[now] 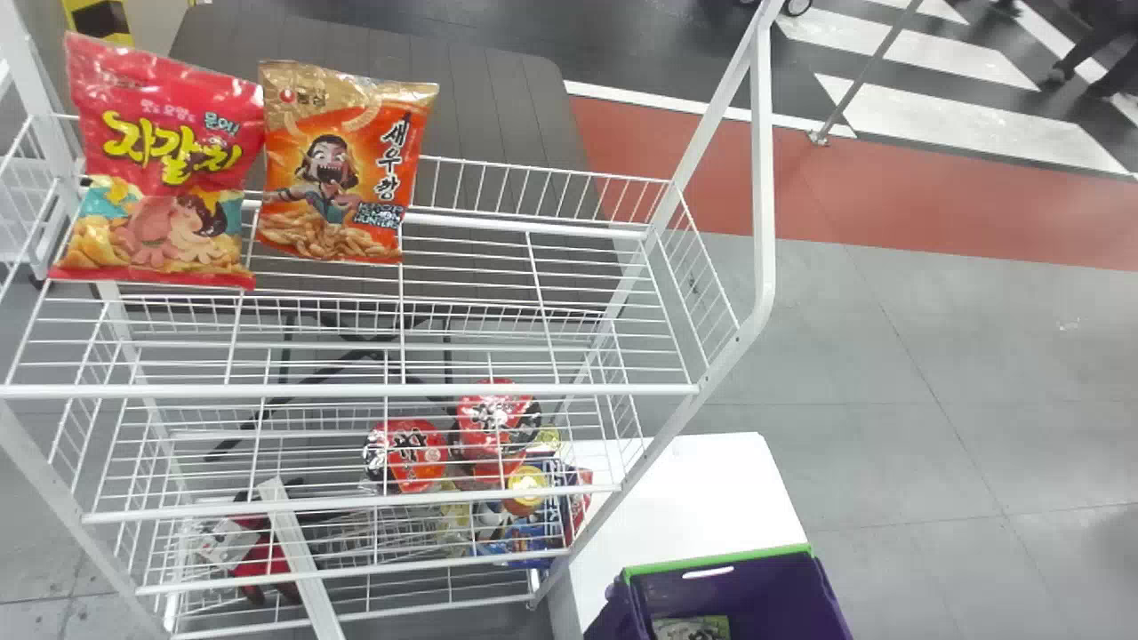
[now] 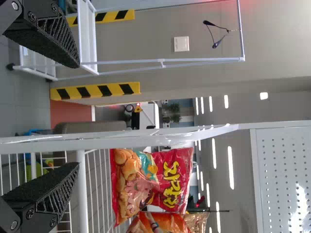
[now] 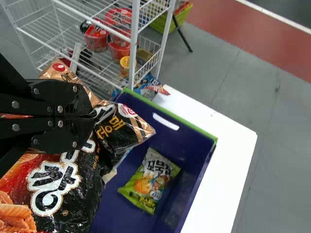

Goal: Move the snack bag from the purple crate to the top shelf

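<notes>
Over at the left edge of the top shelf [image 1: 533,389], we've got a pink snack bag [image 1: 169,169] standing up, with an orange snack bag [image 1: 338,164] upright just beside it, on the side toward the shelf's right edge. The black snack bag [image 3: 73,189] is the one we're moving: our right hand [image 3: 93,116] has it clamped by its crinkled upper part, higher than the purple crate [image 1: 658,567] and near it. That crate is on the white tabletop [image 1: 693,489], set in a bit from the far edge, and there's a green snack bag [image 3: 151,182] lying inside. Lower down the white rack [image 1: 751,329], closer to its right edge, we can spot some red noodle bowls [image 1: 418,455] and a yellow-lidded cup [image 1: 526,484]. Our left hand [image 2: 78,115] is parked by the rack's left end, fingers [image 2: 53,182] spread wide with nothing between them.
</notes>
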Controlling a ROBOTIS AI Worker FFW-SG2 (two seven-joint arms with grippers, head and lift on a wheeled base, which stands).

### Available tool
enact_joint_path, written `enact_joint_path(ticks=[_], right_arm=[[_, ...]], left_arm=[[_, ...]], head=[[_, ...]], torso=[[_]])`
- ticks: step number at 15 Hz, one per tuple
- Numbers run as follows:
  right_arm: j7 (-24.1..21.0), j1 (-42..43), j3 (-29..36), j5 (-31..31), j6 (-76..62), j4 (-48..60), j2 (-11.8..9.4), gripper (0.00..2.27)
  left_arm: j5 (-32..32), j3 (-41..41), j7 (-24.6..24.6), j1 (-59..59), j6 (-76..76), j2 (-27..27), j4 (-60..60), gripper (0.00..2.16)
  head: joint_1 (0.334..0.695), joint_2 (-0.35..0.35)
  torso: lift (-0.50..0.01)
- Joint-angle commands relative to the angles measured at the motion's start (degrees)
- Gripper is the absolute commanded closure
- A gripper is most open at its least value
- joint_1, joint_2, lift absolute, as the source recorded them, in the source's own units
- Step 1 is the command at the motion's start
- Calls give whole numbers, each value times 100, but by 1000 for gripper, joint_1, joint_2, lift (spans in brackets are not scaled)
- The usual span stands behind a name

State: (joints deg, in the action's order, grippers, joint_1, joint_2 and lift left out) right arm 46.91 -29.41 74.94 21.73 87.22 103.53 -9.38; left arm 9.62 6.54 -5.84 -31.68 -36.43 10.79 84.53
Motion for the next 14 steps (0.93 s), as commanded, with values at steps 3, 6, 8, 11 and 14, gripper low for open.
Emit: enact_joint_path(ticks=[3, 6, 8, 11, 14], right_arm=[[20, 146, 258, 631, 286, 924, 129, 2108], [20, 691, 451, 1317, 286, 1504, 384, 2108], [-33, 928, 152, 1457, 286, 1987, 779, 2105], [-103, 1069, -525, 1527, 286, 2392, 943, 2101], [-279, 1139, -1281, 1694, 286, 2734, 943, 2094]], left_arm=[[-48, -30, 4, -5, 70, -6, 64, 100], [-48, -30, 4, 4, 106, -6, 81, 100], [-48, -30, 4, 21, 106, -6, 81, 100], [-48, -12, 4, 48, 158, 2, 72, 100], [-48, -12, 4, 57, 246, -6, 81, 100]], head=[[695, -350], [695, -350], [695, -350], [695, -314], [695, -219]], torso=[[3], [3], [3], [3], [3]])
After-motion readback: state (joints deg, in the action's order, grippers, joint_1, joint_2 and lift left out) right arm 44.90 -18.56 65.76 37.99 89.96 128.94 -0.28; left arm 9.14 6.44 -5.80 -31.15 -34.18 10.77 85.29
